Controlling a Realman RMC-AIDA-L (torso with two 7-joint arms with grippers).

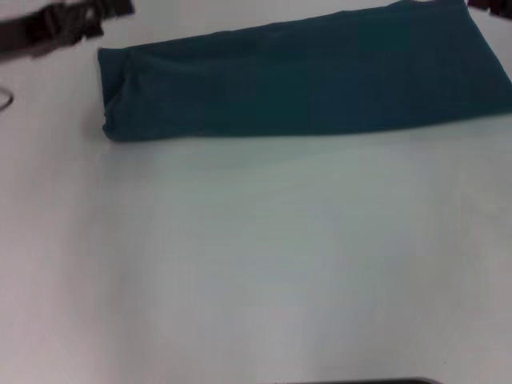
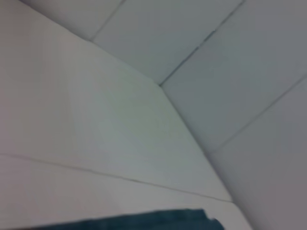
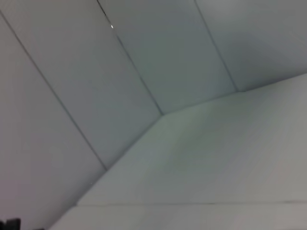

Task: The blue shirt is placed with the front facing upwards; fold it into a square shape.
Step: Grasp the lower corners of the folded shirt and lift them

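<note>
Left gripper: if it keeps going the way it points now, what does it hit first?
Probably nothing soon. In the head view the left gripper sits at the table's far left, beyond the shirt's folded end. Its wrist camera looks over the table corner to the floor, shirt only at the frame edge. Depth unclear.

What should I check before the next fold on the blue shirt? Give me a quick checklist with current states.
1. Blue shirt already folded into a long band: ok.
2. Square shape reached: not ok; it is much longer than it is deep.
3. Shirt fully on the table: cannot tell; its right end runs to the head view's edge.
4. Left gripper clear of the cloth: ok; beside the shirt's left end, apart from it.
5. Right gripper position: cannot tell; only a sliver shows at the top right corner.
6. Finger state, both grippers: cannot tell.
</note>
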